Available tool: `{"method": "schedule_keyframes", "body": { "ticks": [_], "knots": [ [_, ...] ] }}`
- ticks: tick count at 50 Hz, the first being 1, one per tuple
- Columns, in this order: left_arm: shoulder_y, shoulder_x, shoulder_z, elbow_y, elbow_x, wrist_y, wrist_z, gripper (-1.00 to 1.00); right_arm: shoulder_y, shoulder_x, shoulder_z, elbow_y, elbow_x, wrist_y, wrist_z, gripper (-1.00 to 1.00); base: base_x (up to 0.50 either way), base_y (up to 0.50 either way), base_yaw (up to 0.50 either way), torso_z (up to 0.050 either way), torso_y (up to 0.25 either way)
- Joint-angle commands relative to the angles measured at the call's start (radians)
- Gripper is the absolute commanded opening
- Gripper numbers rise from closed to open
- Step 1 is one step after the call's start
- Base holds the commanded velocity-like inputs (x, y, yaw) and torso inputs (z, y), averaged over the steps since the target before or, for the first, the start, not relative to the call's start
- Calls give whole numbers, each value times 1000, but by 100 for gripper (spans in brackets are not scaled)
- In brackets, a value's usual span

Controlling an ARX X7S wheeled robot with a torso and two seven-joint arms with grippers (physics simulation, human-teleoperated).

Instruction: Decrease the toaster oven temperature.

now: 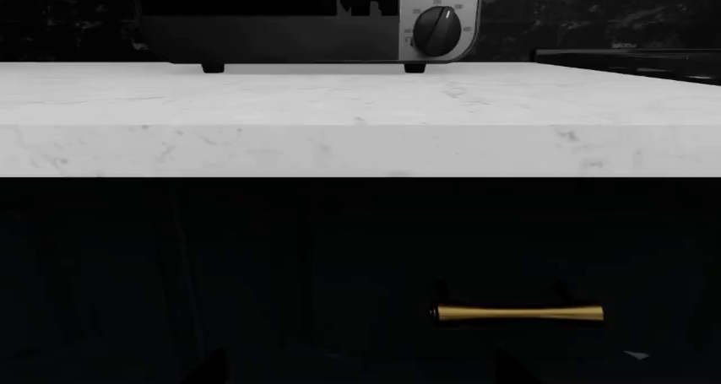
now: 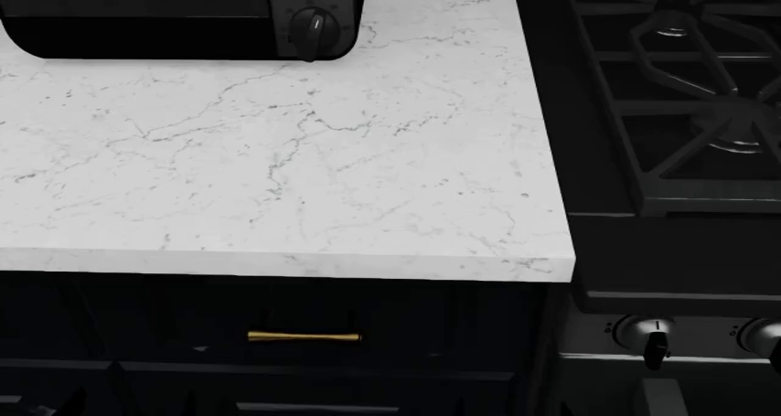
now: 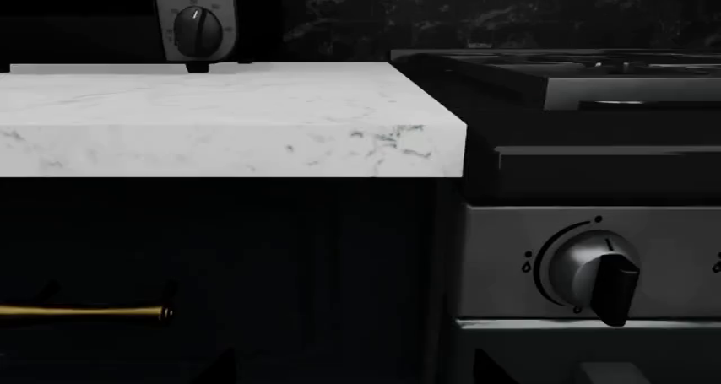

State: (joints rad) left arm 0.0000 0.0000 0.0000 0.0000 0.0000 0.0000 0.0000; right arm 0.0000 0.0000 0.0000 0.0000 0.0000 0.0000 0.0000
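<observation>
The toaster oven (image 2: 183, 18) sits at the back of the white marble countertop (image 2: 281, 151), toward my left side, its dark glass door facing me and only its lowest black dial (image 2: 314, 30) showing in my head view. My left wrist camera looks level at the counter's front edge and catches that same dial (image 1: 437, 29) on the grey panel, with the oven's small black feet resting on the stone. My right wrist camera sees the dial (image 3: 198, 29) too, farther off. The dark tips of both my claws appear at the bottom edge of the wrist views, so I can tell that they are spread. To my right stands the gas range (image 2: 671, 96) with a silver-ringed knob (image 3: 597, 270), and below the counter a brass drawer handle (image 2: 304, 336).
</observation>
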Motion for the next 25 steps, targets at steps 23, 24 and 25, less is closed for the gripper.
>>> {"method": "schedule_keyframes", "body": {
  "ticks": [23, 24, 25],
  "knots": [
    [-21, -79, 76, 155, -51, -72, -78, 100, 32, 65, -57, -160, 64, 167, 129, 100, 0, 0, 0, 0, 0],
    [-29, -85, 84, 182, -35, -81, -83, 100, 42, 69, -51, -218, 68, 215, 139, 100, 0, 0, 0, 0, 0],
    [-41, -88, 85, 212, -34, -109, -86, 100, 54, 75, -54, -259, 48, 243, 156, 100, 0, 0, 0, 0, 0]
  ]
}}
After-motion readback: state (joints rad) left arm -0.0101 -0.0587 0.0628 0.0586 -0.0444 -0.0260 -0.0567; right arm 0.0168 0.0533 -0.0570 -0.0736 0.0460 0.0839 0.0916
